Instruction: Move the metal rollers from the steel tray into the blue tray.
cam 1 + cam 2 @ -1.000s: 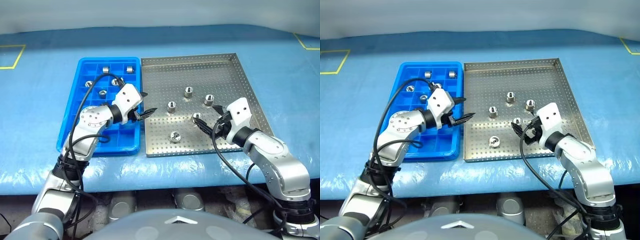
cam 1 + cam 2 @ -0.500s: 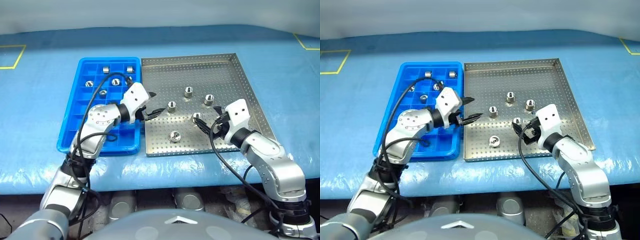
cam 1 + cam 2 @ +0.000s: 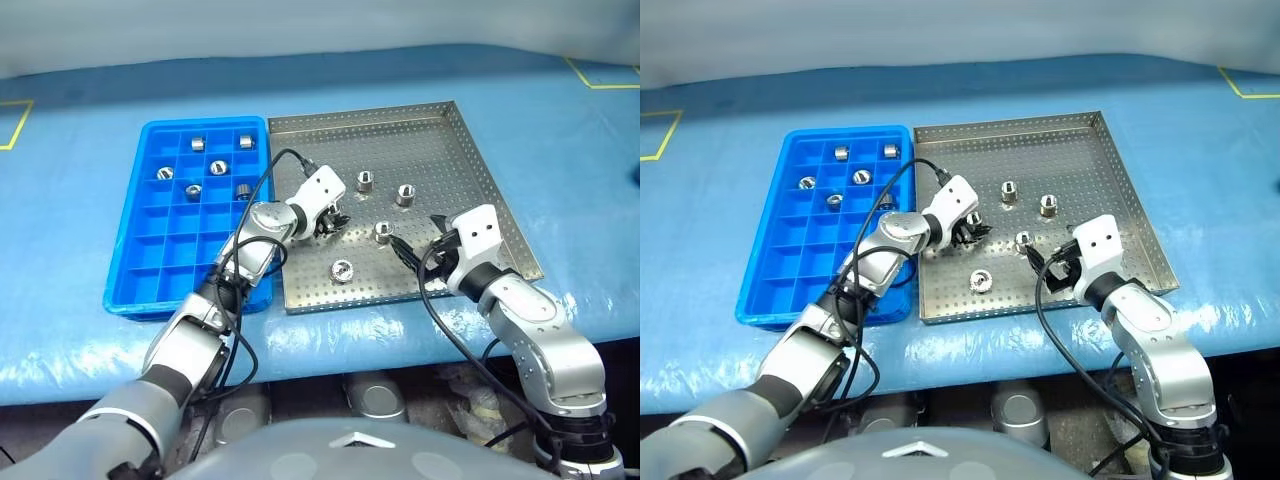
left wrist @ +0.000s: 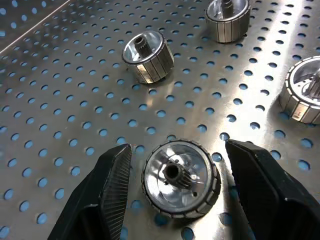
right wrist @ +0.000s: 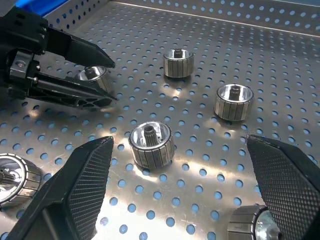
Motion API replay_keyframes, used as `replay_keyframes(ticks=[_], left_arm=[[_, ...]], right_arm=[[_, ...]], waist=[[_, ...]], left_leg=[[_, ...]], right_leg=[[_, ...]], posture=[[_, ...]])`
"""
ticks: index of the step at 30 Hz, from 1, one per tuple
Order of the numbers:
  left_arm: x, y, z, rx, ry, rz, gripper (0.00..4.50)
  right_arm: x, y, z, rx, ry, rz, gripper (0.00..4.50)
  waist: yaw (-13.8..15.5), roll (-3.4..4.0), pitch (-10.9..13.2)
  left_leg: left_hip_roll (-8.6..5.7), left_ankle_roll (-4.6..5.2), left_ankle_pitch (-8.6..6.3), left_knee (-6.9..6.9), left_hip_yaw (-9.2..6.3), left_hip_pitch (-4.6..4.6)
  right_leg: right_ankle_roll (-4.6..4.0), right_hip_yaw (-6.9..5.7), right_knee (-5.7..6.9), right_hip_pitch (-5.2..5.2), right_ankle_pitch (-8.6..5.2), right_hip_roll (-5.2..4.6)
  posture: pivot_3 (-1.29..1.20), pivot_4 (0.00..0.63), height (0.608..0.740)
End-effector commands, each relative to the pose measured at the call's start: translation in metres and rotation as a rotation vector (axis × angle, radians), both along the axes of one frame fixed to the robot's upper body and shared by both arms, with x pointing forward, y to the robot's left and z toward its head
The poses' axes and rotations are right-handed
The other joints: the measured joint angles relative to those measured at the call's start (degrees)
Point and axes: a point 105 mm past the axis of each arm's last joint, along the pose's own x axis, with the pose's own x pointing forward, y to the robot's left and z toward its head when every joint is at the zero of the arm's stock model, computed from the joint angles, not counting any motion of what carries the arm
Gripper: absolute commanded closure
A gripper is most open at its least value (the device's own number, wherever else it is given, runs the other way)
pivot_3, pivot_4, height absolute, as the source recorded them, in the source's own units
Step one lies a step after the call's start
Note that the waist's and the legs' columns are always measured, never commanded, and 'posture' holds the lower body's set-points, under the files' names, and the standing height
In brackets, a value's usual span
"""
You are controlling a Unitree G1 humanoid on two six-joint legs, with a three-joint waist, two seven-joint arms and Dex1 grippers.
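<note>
Six metal rollers [image 3: 366, 180] lie loose on the perforated floor of the steel tray [image 3: 450, 150], and six more sit in compartments at the far end of the blue tray [image 3: 135, 260], which lies just beside the steel tray on the robot's left. The left gripper [image 4: 172, 187] reaches over the steel tray with its two black fingers [image 4: 112, 187] parted on either side of one upright roller [image 4: 181, 178]; a gap shows on each side, so the pads are close to it but not touching. Beyond those fingertips stand two more rollers, and a third sits off to one side. The right gripper [image 5: 180, 185] hovers low over the near right part of the steel tray with its fingers [image 5: 82, 180] spread wide and empty; one roller [image 5: 151, 144] stands just ahead of them, between the two tips, and others lie farther out.
</note>
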Motion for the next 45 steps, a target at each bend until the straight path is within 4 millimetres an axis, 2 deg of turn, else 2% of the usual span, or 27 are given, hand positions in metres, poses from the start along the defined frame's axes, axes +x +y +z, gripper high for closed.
replay_keyframes(ticks=[1, 4, 7, 10, 14, 16, 18, 19, 22, 23, 25, 28, 29, 31, 36, 41, 45], left_arm=[[0.007, 0.001, -0.004, 0.044, -0.015, 0.030, 1.21], [0.001, -0.003, -0.003, 0.012, -0.007, -0.015, 1.80], [0.000, -0.003, 0.002, -0.016, -0.010, -0.014, 2.76], [0.005, 0.002, 0.011, -0.034, -0.039, 0.019, 2.79], [0.008, 0.008, 0.040, -0.151, -0.082, 0.050, 2.79], [0.010, 0.022, 0.063, -0.227, -0.120, 0.085, 2.79], [0.010, 0.042, 0.082, -0.236, -0.182, 0.128, 2.79], [0.011, 0.059, 0.088, -0.198, -0.217, 0.163, 2.79], [0.010, 0.127, 0.098, -0.060, -0.295, 0.364, 2.79], [0.008, 0.142, 0.100, -0.022, -0.308, 0.417, 2.79], [-0.005, 0.187, 0.099, 0.077, -0.326, 0.582, 2.79], [-0.026, 0.232, 0.093, 0.205, -0.325, 0.755, 2.79], [-0.033, 0.240, 0.088, 0.210, -0.303, 0.782, 2.79], [-0.040, 0.243, 0.080, 0.228, -0.273, 0.801, 2.79], [-0.039, 0.237, 0.061, 0.240, -0.225, 0.810, 2.79], [-0.039, 0.239, 0.050, 0.257, -0.201, 0.832, 2.79], [-0.033, 0.231, 0.049, 0.212, -0.205, 0.813, 2.79]], right_arm=[[0.003, -0.006, 0.021, -0.009, -0.098, -0.041, 0.03], [0.006, -0.011, 0.025, -0.010, -0.116, -0.081, 0.00], [0.007, -0.012, 0.025, -0.015, -0.117, -0.086, 0.00], [0.011, -0.011, 0.024, -0.016, -0.118, -0.090, 0.00], [0.015, -0.001, 0.024, -0.010, -0.116, -0.055, 0.00], [0.017, 0.004, 0.022, -0.005, -0.112, -0.035, 0.00], [0.018, 0.009, 0.021, -0.006, -0.107, -0.013, 0.00], [0.018, 0.011, 0.020, -0.009, -0.106, -0.007, 0.00], [0.019, 0.014, 0.019, -0.005, -0.105, -0.003, 0.00], [0.019, 0.014, 0.019, -0.003, -0.105, -0.003, 0.00], [0.019, 0.014, 0.017, 0.003, -0.100, 0.001, 0.00], [0.023, 0.015, 0.014, 0.004, -0.090, 0.005, 0.00], [0.025, 0.016, 0.014, 0.005, -0.089, 0.010, 0.00], [0.028, 0.020, 0.014, 0.015, -0.090, 0.029, 0.00], [0.034, 0.030, 0.016, 0.016, -0.095, 0.069, 0.00], [0.037, 0.030, 0.018, 0.012, -0.100, 0.074, 0.00], [0.037, 0.032, 0.017, 0.006, -0.099, 0.085, 0.00]], waist=[[-0.2, 0.01, 0.0], [-0.6, 0.01, 0.0], [-0.9, 0.02, 0.0], [-1.0, 0.02, 0.0], [-0.9, 0.01, 0.0], [-0.8, 0.01, 0.0], [-0.8, 0.01, 0.0], [-0.8, 0.02, 0.0], [-0.9, 0.06, 0.0], [-0.9, 0.06, 0.0], [-0.5, 0.05, 0.0], [0.6, 0.00, 0.0], [1.2, -0.01, 0.0], [2.4, -0.04, 0.0], [5.7, -0.07, 0.0], [6.2, -0.08, 0.0], [6.0, -0.07, 0.0]], left_leg=[[0.00, 0.00, 0.00, 0.02, 0.00, 0.00], [-0.02, 0.00, 0.00, 0.08, 0.00, 0.04], [-0.02, 0.00, 0.00, 0.09, 0.01, 0.04], [-0.02, 0.00, 0.00, 0.08, 0.01, 0.05], [-0.01, 0.00, 0.00, 0.05, 0.04, 0.03], [-0.01, 0.00, 0.00, 0.05, 0.03, -0.01], [-0.01, 0.00, 0.00, 0.03, 0.04, -0.04], [0.00, 0.00, 0.00, 0.01, 0.05, -0.04], [0.04, 0.00, 0.00, -0.07, 0.07, 0.05], [0.05, 0.00, 0.00, -0.09, 0.08, 0.08], [0.07, 0.00, 0.00, -0.09, 0.06, 0.10], [0.04, 0.00, 0.00, -0.08, 0.06, 0.06], [0.02, 0.00, 0.00, -0.07, 0.07, 0.06], [0.02, 0.00, 0.00, -0.05, 0.07, 0.05], [0.02, -0.03, 0.02, 0.00, -0.07, 0.05], [0.00, -0.04, 0.02, -0.07, -0.06, 0.02], [0.02, -0.04, 0.02, -0.16, -0.06, 0.05]], right_leg=[[0.02, 0.00, 0.00, 0.02, 0.01, 0.00], [0.09, 0.01, -0.02, 0.11, 0.04, -0.01], [0.11, 0.03, -0.02, 0.11, 0.06, -0.01], [0.11, 0.04, -0.01, 0.09, 0.06, 0.00], [0.12, 0.09, 0.00, 0.04, 0.06, 0.00], [0.12, 0.09, 0.00, 0.01, 0.06, 0.00], [0.12, 0.11, 0.01, -0.04, 0.07, 0.00], [0.12, 0.12, 0.01, -0.05, 0.06, 0.00], [0.11, 0.18, 0.05, -0.06, 0.06, 0.04], [0.10, 0.19, 0.07, -0.06, 0.06, 0.06], [0.09, 0.18, 0.09, -0.07, 0.05, 0.07], [0.08, 0.16, 0.07, -0.07, 0.05, 0.03], [0.08, 0.16, 0.06, -0.06, 0.05, 0.00], [0.08, 0.14, 0.05, -0.06, 0.05, -0.02], [0.07, -0.10, 0.08, 0.00, 0.06, -0.03], [0.02, -0.09, 0.03, -0.01, 0.09, -0.07], [-0.18, -0.10, 0.03, -0.05, 0.19, -0.06]], posture=[[-0.26, 0.150, 0.740], [-0.26, 0.150, 0.740], [-0.24, 0.150, 0.740], [-0.23, 0.150, 0.740], [-0.21, 0.150, 0.740], [-0.20, 0.150, 0.740], [-0.19, 0.150, 0.740], [-0.18, 0.150, 0.740], [-0.16, 0.150, 0.740], [-0.15, 0.150, 0.740], [-0.13, 0.150, 0.740], [-0.09, 0.150, 0.740], [-0.07, 0.150, 0.740], [-0.04, 0.150, 0.740], [-0.02, 0.150, 0.740], [0.00, 0.150, 0.740], [0.00, 0.150, 0.740]])
